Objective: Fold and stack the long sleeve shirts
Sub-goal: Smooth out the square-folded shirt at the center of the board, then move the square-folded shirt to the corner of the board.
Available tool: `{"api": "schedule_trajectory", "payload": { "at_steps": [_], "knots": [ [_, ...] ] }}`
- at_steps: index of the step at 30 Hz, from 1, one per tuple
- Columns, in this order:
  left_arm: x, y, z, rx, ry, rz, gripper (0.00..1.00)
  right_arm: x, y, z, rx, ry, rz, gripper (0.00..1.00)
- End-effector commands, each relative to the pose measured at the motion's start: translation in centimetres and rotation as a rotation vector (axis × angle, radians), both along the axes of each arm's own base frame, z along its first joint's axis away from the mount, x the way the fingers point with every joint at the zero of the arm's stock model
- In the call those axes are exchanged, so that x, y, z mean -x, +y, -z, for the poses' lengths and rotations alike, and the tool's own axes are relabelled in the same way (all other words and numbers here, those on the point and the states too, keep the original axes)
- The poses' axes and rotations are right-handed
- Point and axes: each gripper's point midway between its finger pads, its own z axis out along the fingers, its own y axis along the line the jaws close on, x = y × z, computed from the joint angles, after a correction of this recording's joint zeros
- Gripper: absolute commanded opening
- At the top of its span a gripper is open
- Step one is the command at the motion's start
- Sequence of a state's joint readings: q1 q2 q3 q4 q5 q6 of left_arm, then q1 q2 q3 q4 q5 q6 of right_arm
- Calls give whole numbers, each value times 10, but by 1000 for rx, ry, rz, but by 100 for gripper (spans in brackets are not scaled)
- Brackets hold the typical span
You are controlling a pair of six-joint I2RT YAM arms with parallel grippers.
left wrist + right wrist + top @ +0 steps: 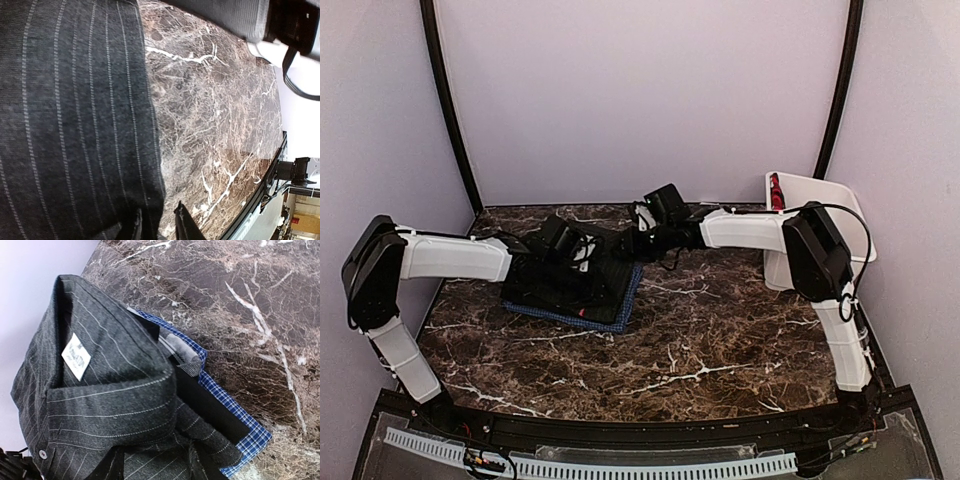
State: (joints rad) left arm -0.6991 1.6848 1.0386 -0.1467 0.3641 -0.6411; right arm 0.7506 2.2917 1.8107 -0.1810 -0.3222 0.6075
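Observation:
A folded stack of long sleeve shirts lies left of centre on the marble table. On top is the black pinstriped shirt, collar and white label showing. Under it lie a plain black shirt and a blue-and-white checked one. My left gripper is at the stack's top left, its fingers opening at the right edge of the pinstriped cloth. My right gripper comes in from the right at the collar end, and pinstriped cloth fills the gap between its fingers.
A white plastic basket stands at the back right with a red item at its rim. Both arms reach inward over the back half of the table. Walls close in the back and both sides.

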Motion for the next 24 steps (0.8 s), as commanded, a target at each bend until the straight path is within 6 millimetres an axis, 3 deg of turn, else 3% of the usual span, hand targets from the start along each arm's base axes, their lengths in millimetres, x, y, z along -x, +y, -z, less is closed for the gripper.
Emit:
{"api": "schedule_trajectory", "payload": {
  "at_steps": [1, 4, 12, 18, 24],
  "knots": [
    [16, -6, -8, 35, 26, 29, 23, -6, 8, -11, -18, -35, -24, 41],
    [25, -8, -12, 21, 22, 50, 26, -8, 7, -25, -10, -64, -26, 42],
    [55, -30, -31, 28, -49, 160, 37, -9, -17, -95, -15, -219, 35, 52],
    [54, -48, -27, -58, -114, 151, 42, 0, -48, -146, -13, -329, 102, 72],
    [44, -65, -9, -200, -150, 110, 44, 14, -89, -172, 20, -396, 188, 89]
  ]
}}
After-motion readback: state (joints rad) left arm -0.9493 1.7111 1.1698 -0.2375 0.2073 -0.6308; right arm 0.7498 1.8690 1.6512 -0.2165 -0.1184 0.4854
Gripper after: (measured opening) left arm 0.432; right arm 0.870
